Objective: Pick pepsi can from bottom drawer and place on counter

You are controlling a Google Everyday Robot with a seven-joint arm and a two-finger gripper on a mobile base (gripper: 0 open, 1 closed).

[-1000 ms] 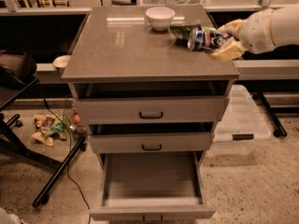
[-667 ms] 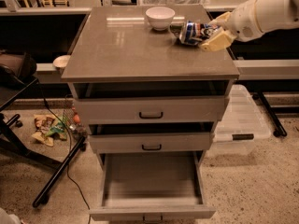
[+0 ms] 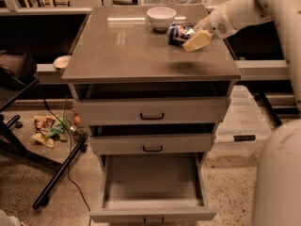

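Observation:
The pepsi can, dark blue with a round logo, is held tilted in my gripper just above the counter, at its back right near the white bowl. My yellowish fingers are shut on the can. My white arm reaches in from the upper right. The bottom drawer stands pulled open at the foot of the cabinet, and its inside shows nothing in it.
A white bowl stands on the counter's back edge, just left of the can. The two upper drawers are slightly ajar. A green snack bag and cables lie on the floor at left. A black stand leg crosses the floor.
My gripper has carried the can leftward and toward the back of the counter, closer to the white bowl. The drawers have not moved.

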